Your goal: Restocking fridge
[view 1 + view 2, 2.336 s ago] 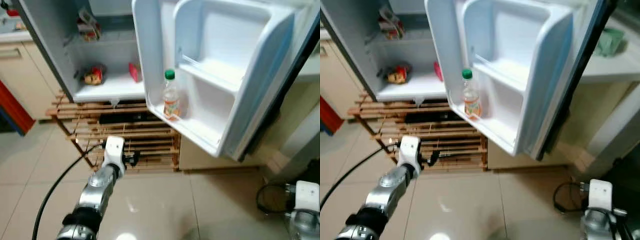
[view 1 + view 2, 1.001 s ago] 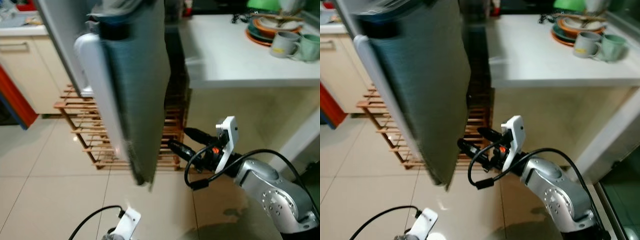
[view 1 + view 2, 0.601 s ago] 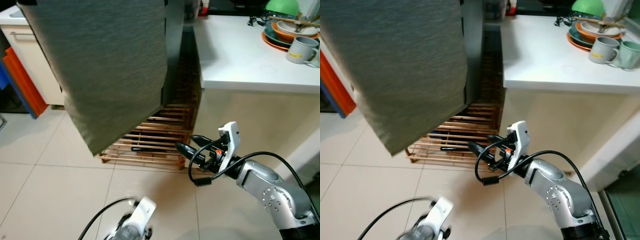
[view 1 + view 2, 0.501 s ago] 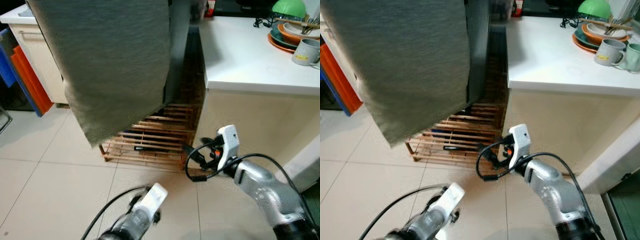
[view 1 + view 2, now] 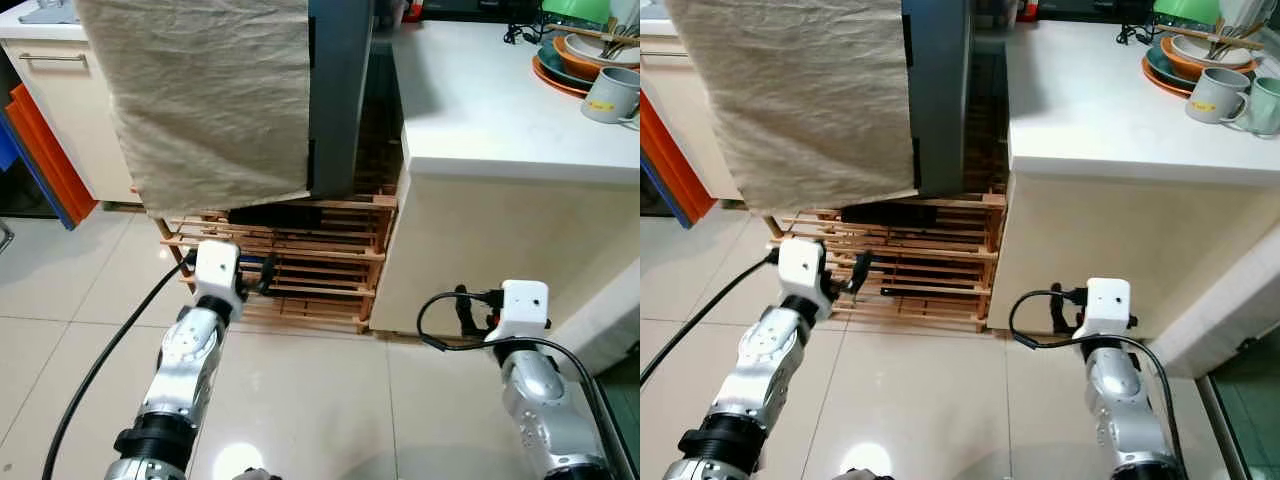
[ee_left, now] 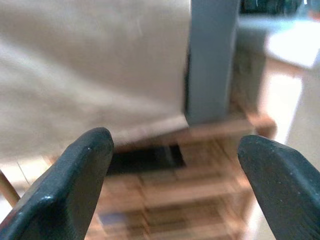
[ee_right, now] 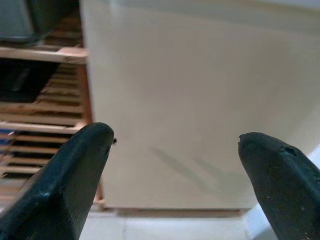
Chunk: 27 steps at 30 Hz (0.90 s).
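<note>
The fridge (image 5: 338,92) stands shut on a wooden slatted rack (image 5: 310,262), and a beige cloth (image 5: 205,100) hangs over its front. My left gripper (image 5: 258,273) hovers low in front of the rack, open and holding nothing. In the left wrist view the left gripper (image 6: 172,137) faces the cloth's lower edge and the fridge's grey corner. My right gripper (image 5: 463,306) is low beside the counter's cream side panel (image 7: 200,100), also open and holding nothing.
A white counter (image 5: 480,100) to the right of the fridge carries mugs (image 5: 610,95) and stacked bowls (image 5: 575,62). A cream cabinet (image 5: 60,110) and orange and blue boards (image 5: 38,150) stand at the left. Glossy tiled floor (image 5: 330,400) lies in front.
The fridge door has swung shut. My right gripper has drawn back from the door to the counter's side, and my left arm has risen before the rack. The camera has also shifted.
</note>
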Motion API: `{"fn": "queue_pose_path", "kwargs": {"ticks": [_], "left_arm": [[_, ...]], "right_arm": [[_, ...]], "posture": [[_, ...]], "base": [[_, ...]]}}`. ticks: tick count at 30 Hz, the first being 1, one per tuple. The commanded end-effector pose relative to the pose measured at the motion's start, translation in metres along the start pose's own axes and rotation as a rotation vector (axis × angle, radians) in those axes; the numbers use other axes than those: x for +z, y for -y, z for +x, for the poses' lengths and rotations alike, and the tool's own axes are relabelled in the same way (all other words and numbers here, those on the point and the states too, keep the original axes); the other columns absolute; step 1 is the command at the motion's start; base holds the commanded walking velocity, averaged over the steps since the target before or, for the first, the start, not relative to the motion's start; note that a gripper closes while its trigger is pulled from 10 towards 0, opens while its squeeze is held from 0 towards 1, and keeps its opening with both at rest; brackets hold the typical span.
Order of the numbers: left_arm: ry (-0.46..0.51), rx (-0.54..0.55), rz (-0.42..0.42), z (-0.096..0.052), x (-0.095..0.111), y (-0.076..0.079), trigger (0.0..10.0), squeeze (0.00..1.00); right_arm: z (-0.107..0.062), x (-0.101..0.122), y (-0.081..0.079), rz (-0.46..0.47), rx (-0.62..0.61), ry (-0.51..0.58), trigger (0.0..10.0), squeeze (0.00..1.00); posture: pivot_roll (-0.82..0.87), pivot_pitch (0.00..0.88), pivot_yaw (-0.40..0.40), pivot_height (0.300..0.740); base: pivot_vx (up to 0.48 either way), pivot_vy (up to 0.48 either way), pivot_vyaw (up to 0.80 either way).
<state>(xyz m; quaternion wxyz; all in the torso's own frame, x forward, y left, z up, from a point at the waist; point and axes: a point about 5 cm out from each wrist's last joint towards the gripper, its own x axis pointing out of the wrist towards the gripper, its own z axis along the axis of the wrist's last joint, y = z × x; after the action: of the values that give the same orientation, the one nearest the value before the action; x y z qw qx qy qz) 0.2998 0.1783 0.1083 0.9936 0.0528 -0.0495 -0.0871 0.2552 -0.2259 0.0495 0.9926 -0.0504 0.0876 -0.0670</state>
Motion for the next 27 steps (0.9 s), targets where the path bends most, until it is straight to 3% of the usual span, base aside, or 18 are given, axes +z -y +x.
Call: {"fn": "queue_pose_path", "kwargs": {"ticks": [1, 7, 10, 15, 24, 27], "left_arm": [[0.039, 0.022, 0.007, -0.005, 0.006, -0.007, 10.0, 0.0], [0.104, 0.034, -0.032, -0.015, 0.024, -0.013, 10.0, 0.0], [0.073, 0.039, -0.054, -0.015, 0.021, -0.01, 10.0, 0.0], [-0.009, 0.07, -0.173, -0.008, 0.007, -0.005, 10.0, 0.0], [-0.143, 0.12, -0.248, -0.013, -0.018, -0.007, 10.0, 0.0], [-0.15, 0.123, -0.224, -0.012, -0.019, -0.01, 10.0, 0.0]], "right_arm": [[-0.001, -0.001, 0.003, -0.002, -0.019, 0.013, 10.0, 0.0], [0.0, 0.0, 0.01, 0.0, -0.049, 0.055, 10.0, 0.0], [0.002, 0.001, 0.009, 0.008, -0.048, 0.068, 10.0, 0.0], [0.007, 0.005, 0.006, 0.024, -0.039, 0.084, 10.0, 0.0], [0.012, 0.008, 0.0, 0.039, -0.017, 0.084, 10.0, 0.0], [0.013, 0.008, -0.002, 0.033, -0.001, 0.078, 10.0, 0.0]], "posture": [[-0.11, 0.0, 0.014, 0.74], [-0.12, 0.0, 0.013, 0.74], [-0.12, 0.0, 0.016, 0.74], [-0.13, 0.0, 0.021, 0.74], [-0.15, 0.0, 0.033, 0.74], [-0.14, 0.0, 0.032, 0.74]], "base": [[0.0, 0.0, 0.0], [0.0, 0.0, 0.0], [0.0, 0.0, 0.0], [0.0, 0.0, 0.0], [0.0, 0.48, -0.7], [0.0, 0.48, -0.8]]}}
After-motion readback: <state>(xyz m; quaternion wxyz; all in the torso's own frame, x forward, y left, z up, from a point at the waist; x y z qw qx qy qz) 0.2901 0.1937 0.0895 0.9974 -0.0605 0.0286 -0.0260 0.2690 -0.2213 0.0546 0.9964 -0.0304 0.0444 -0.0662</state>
